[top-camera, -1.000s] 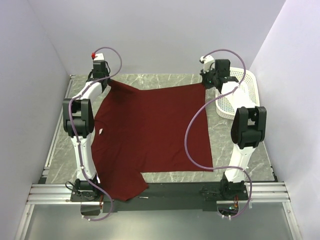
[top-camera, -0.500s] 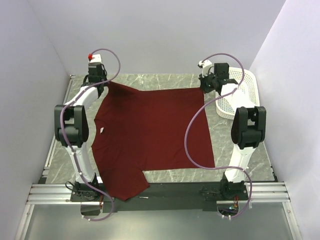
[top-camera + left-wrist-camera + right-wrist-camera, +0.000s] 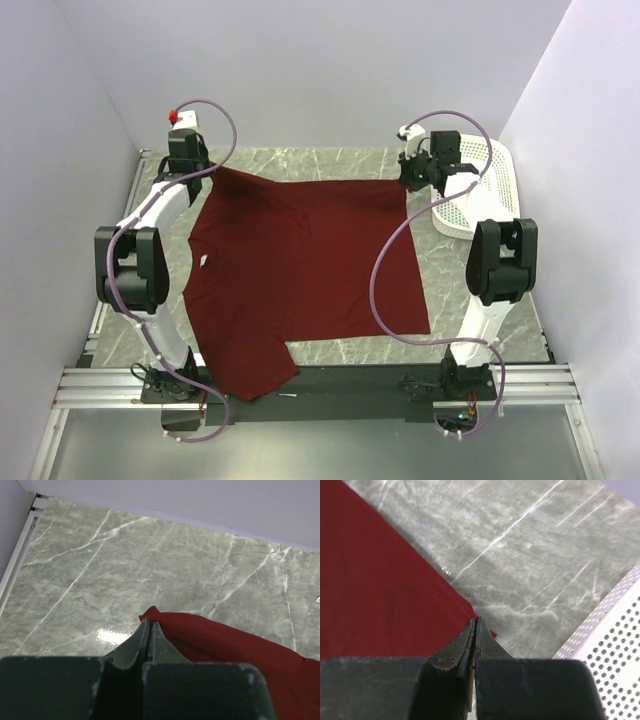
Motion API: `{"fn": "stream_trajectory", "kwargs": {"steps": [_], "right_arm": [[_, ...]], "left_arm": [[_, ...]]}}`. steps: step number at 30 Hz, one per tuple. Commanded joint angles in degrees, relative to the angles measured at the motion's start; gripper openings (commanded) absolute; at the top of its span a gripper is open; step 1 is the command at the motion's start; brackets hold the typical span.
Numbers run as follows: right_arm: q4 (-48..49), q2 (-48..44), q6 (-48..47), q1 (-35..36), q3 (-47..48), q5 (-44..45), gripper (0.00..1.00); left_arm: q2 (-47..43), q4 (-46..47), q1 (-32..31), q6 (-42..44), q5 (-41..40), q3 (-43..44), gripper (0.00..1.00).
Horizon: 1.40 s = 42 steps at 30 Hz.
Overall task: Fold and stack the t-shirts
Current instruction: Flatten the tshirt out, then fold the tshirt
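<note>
A dark red t-shirt [image 3: 300,265] lies spread across the marble table, one sleeve hanging over the near edge at the left. My left gripper [image 3: 205,168] is shut on the shirt's far left corner, which shows in the left wrist view [image 3: 210,635] pinched at the fingertips. My right gripper [image 3: 408,180] is shut on the far right corner, seen in the right wrist view [image 3: 380,590] with a bit of cloth sticking out past the tips. The far edge is pulled taut between both grippers.
A white perforated basket [image 3: 478,185] stands at the back right, just beside my right gripper; its rim shows in the right wrist view [image 3: 615,635]. Walls close in the table at the back and both sides. A metal rail [image 3: 110,290] runs along the left.
The left gripper rose with its corner of the shirt, and the right gripper moved a little toward the near side with the other corner. The left arm's elbow swung down and to the left.
</note>
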Motion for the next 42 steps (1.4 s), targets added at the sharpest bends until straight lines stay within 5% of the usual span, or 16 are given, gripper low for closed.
{"fn": "stream_trajectory", "kwargs": {"steps": [1, 14, 42], "right_arm": [[3.6, -4.3, 1.6, -0.8, -0.7, 0.6, 0.0], [6.9, -6.6, 3.0, -2.9, -4.5, -0.5, 0.0], [5.4, -3.2, 4.6, -3.0, -1.9, -3.9, 0.0]], "left_arm": [[-4.0, 0.6, -0.2, -0.9, 1.5, -0.2, 0.0], [2.4, -3.0, -1.6, -1.0, 2.5, 5.0, 0.0], [-7.5, 0.1, -1.7, -0.1, -1.0, -4.1, 0.0]]}}
